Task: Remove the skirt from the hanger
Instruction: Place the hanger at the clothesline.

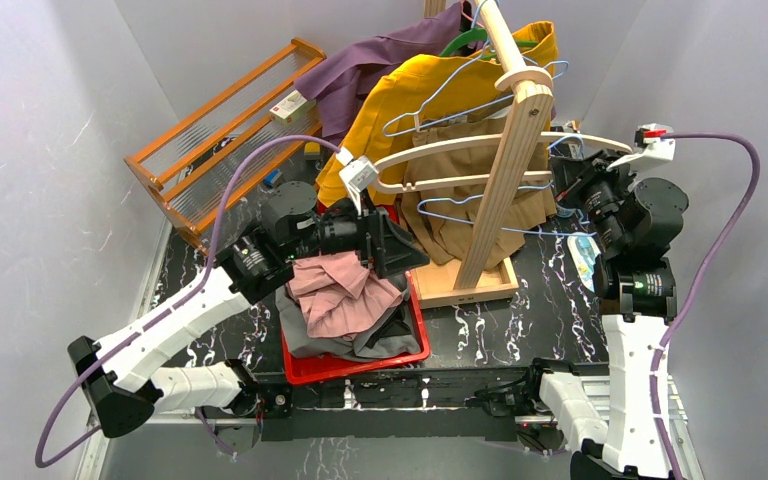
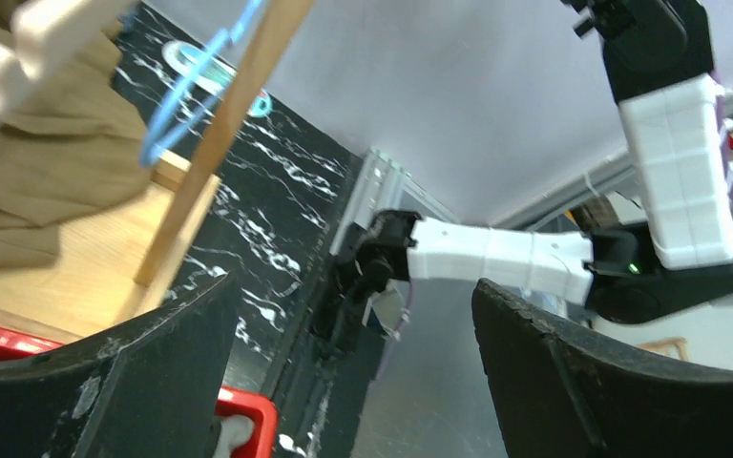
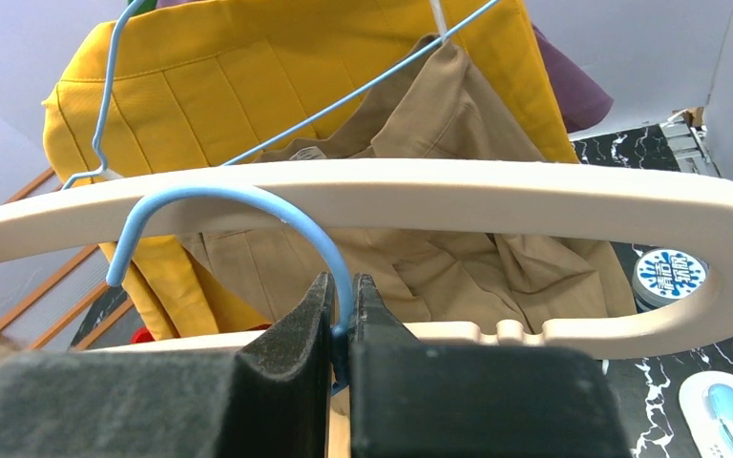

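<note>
Skirt (image 1: 338, 290), pink, lies crumpled on grey cloth (image 1: 305, 335) in the red bin (image 1: 360, 366) at the near centre of the bench (image 1: 540, 310), free of any hanger. Step in hand, by judgement: deposit, nearly complete.

Left tool (image 1: 400, 250) stands wide open and empty, just beside the skirt at the bin's far right corner. Its arm reaches diagonally from the near left.

Right tool (image 3: 342, 324) is clamped on the hook of the blue wire hanger (image 3: 239, 196), against the wooden hanger (image 3: 439, 191). Its arm rises at the right, wrist turned left.

Next move calls for closing the left tool and opening the right to release the blue wire hanger.
</note>
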